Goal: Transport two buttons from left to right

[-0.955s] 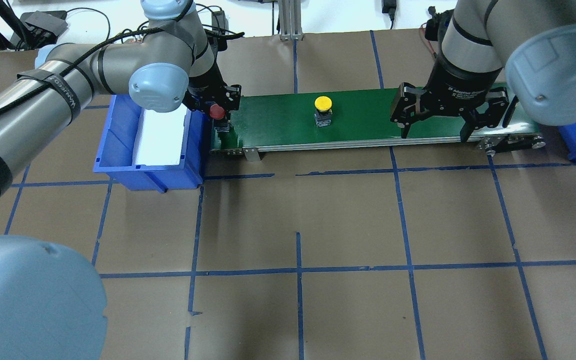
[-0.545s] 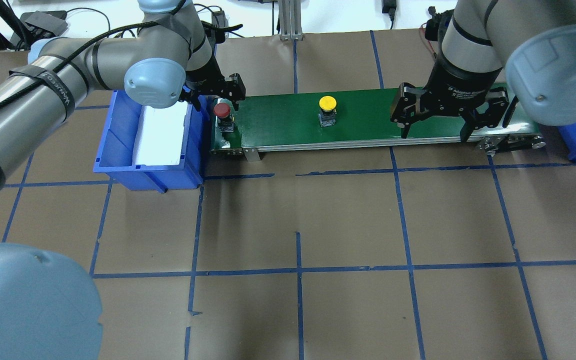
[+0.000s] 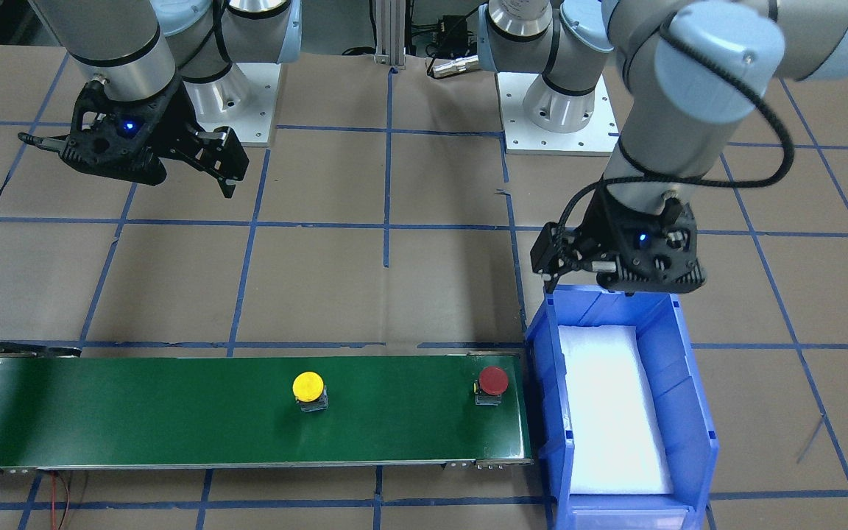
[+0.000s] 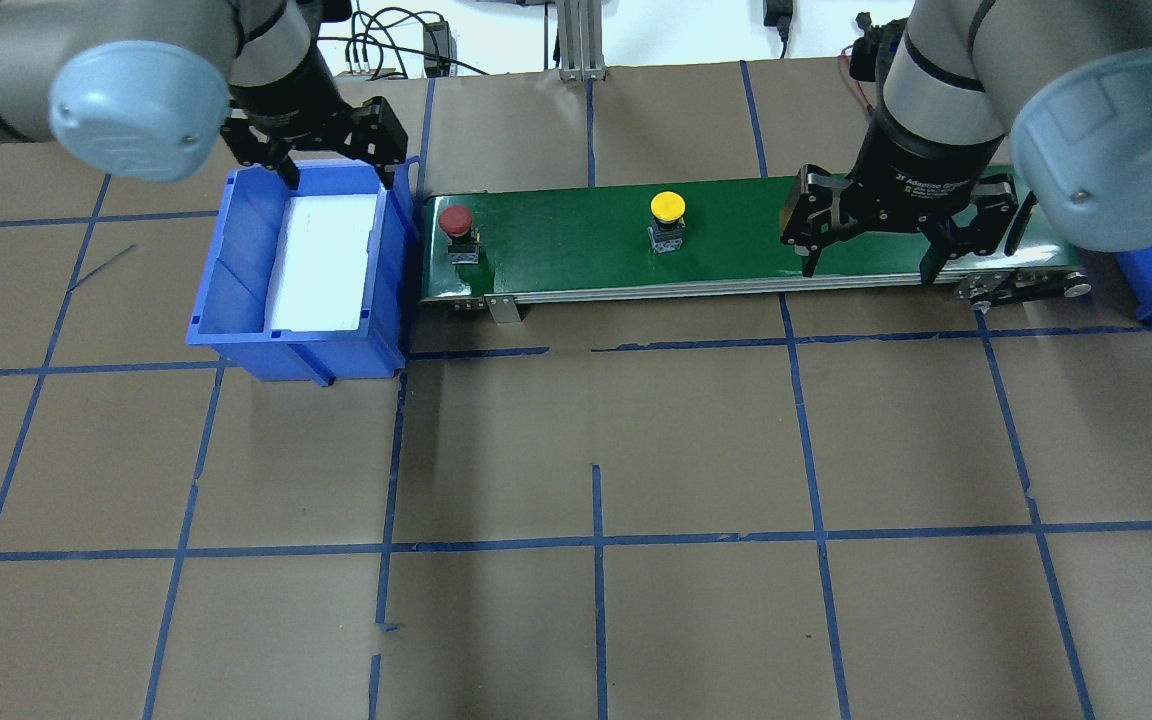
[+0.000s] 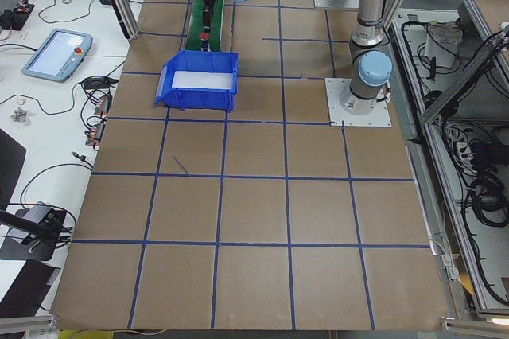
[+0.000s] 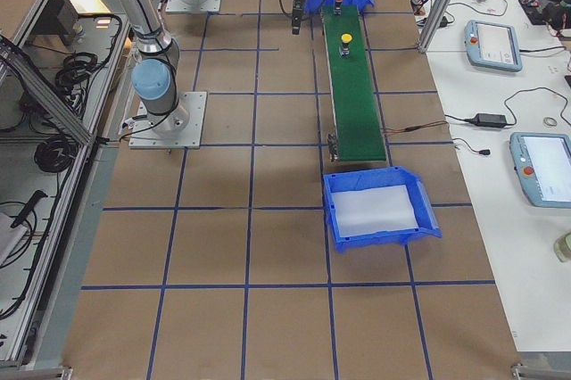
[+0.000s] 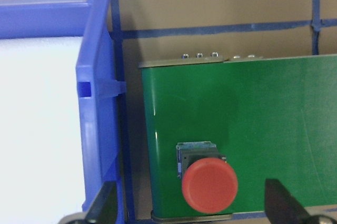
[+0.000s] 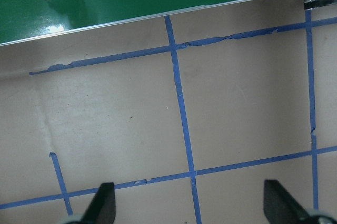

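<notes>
Overhead exterior: yellow button (image 4: 668, 207) is seen midway along belt (image 4: 566, 250), red button (image 4: 455, 221) at its left end. Right fingers (image 4: 808, 255), spread wide and empty, are held over the table beside the belt, nearer yellow. Left fingers (image 4: 386, 150), likewise spread and empty, are held over the belt's left end, by red.

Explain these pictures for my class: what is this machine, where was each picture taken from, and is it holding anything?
This is a robot with two arms at a table covered in brown paper. Each arm ends in a two-fingered end effector. Four pictures come from fixed cameras: overhead, facing the robot, and at each table end. Two come from cameras on the wrists. On the table lies a green conveyor belt with a red button and a yellow button standing on it, and a blue bin at one end. The left end effector hangs open near that bin; the right end effector hangs open near the belt's other end. Neither holds anything.
</notes>
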{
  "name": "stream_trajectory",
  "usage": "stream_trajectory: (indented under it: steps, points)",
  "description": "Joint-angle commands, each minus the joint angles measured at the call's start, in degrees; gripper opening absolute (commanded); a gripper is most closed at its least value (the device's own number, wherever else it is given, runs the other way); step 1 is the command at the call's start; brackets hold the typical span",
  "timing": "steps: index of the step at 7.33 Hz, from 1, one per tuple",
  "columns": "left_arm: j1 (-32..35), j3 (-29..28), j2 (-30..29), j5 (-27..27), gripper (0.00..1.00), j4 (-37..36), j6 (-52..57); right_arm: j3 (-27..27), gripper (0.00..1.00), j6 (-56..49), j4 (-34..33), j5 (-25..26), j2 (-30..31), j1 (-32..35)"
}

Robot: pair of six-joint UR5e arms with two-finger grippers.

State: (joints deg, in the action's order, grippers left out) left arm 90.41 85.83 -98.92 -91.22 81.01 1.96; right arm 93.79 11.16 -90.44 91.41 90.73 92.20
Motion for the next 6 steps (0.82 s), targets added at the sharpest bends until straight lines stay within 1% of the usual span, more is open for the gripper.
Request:
stream_trajectory:
  steps: [1, 2, 3, 4, 6]
  points:
    - [-0.8, 5.4, 8.9, 0.4, 1.0, 4.6, -1.1, -0.4, 1.0, 0.0, 0.0, -0.1, -0.2, -0.1]
    - [-0.4, 8.5, 10.8, 0.1, 1.0, 4.9, -0.9, -0.6, 1.0, -0.4, 0.0, 0.0, -0.3, -0.2]
    - [-0.4, 8.6, 12.0, -0.1, 1.0, 5.1, -0.5, -0.9, 1.0, -0.4, 0.0, -0.2, -0.2, -0.3]
    - [-0.2, 10.0, 12.6, 0.0, 1.0, 5.5, -1.2, -1.4, 1.0, -0.2, -0.3, -0.5, -0.2, -0.3]
    - [3.4, 9.2, 11.8, -0.2, 1.0, 7.5, -1.4, -1.8, 1.0, 0.2, -0.4, -0.6, 0.1, -0.3]
